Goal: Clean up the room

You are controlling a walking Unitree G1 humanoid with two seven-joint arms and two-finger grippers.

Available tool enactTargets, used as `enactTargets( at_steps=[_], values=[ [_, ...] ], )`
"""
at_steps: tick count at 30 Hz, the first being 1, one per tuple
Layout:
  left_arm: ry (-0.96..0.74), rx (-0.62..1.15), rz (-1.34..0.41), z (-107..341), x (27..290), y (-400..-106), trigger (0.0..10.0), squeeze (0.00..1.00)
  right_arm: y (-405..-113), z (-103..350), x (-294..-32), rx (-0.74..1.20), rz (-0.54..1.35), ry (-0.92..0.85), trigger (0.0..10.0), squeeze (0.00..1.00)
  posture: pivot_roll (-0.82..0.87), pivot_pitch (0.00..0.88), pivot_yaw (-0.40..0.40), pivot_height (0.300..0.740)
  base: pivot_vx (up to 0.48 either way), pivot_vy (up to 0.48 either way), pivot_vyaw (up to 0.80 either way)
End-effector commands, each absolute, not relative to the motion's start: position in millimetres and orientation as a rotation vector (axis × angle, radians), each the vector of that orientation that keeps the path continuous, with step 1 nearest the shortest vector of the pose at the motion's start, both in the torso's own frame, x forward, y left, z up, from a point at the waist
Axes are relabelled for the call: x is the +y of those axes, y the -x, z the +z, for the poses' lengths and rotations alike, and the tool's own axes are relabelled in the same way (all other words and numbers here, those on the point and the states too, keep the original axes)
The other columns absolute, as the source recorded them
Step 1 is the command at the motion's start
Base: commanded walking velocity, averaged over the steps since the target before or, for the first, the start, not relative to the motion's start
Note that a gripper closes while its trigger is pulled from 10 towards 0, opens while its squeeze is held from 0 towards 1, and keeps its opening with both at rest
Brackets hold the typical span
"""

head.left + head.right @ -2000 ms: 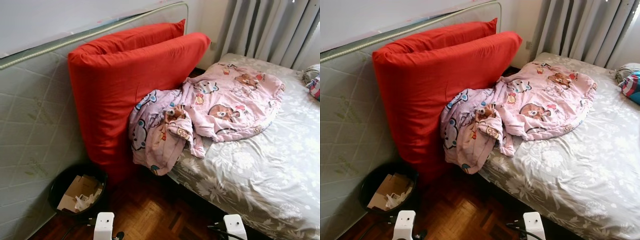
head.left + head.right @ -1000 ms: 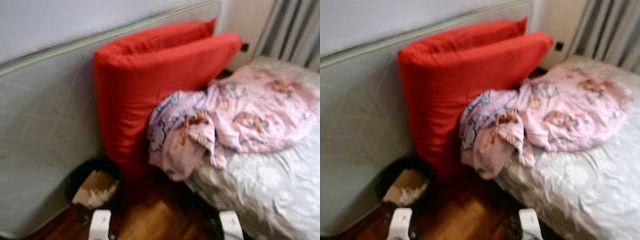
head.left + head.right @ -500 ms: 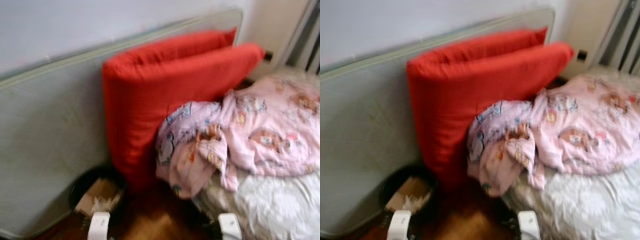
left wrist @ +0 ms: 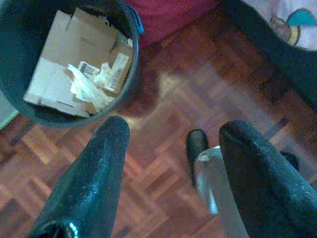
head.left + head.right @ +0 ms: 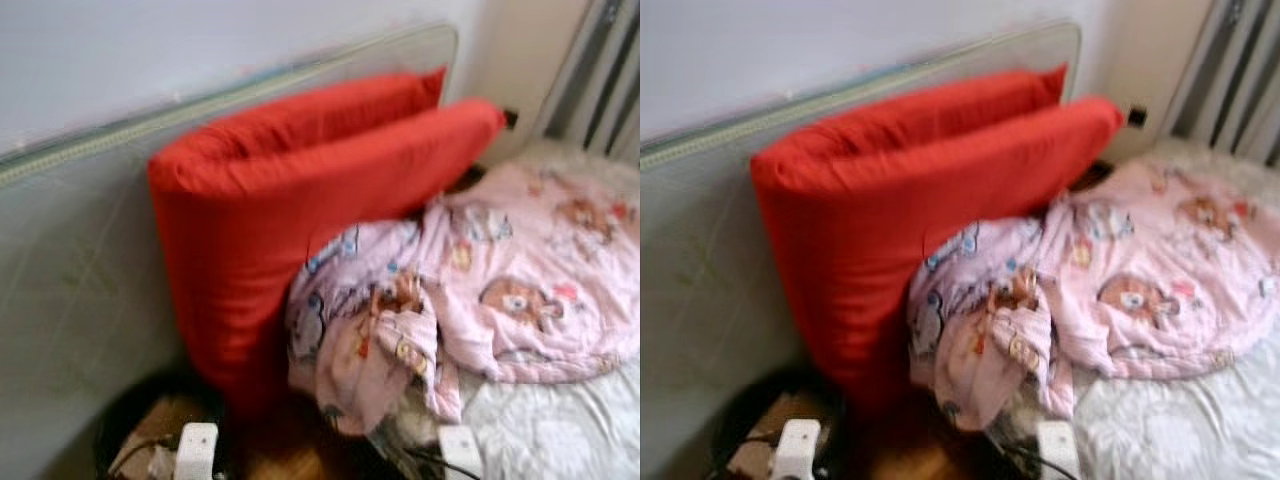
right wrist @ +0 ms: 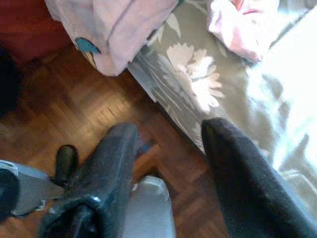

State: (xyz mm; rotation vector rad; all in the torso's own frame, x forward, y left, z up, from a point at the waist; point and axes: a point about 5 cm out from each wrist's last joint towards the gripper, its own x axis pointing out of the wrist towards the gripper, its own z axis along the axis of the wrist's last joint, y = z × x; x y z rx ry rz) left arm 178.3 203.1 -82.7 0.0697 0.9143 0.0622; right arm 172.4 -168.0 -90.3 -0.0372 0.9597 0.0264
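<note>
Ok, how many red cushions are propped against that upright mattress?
1. The red cushion, folded double, leans on the mattress, beside the pink blanket. Any further ones behind would be hidden.

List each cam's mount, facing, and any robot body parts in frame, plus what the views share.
Left eye, head: looks forward and down at the red cushion and pink blanket; white arm parts at the bottom edge.
Right eye: same scene, slightly offset.
Left wrist: looks down past the open left gripper at the black bin of cardboard on the wood floor.
Right wrist: looks down past the open right gripper at the bed edge.
Shared: blanket, bin, cushion.
</note>
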Motion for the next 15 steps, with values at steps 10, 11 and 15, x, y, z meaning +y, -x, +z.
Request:
enactTargets(
  at_steps=[10,11,15],
  values=[
    [-0.062,0.900,0.052,-81.3,196.9,-183.3,10.0,0.00,-168.1,-90.9,-179.2,0.959,-0.005,0.035,10.0,0.00,-0.03,0.015,0.011,0.740,0.242,0.000,-0.15],
    [-0.059,0.898,0.053,-81.3,196.7,-183.2,10.0,0.00,-168.6,-90.5,-179.2,0.952,-0.003,0.033,10.0,0.00,-0.03,0.015,0.010,0.740,0.000,0.000,0.00],
    [-0.050,0.890,0.054,-81.1,196.1,-183.2,10.0,0.00,-169.4,-89.7,-179.1,0.935,0.001,0.027,10.0,0.00,-0.03,0.017,0.008,0.740,0.000,0.000,0.00]
  ],
)
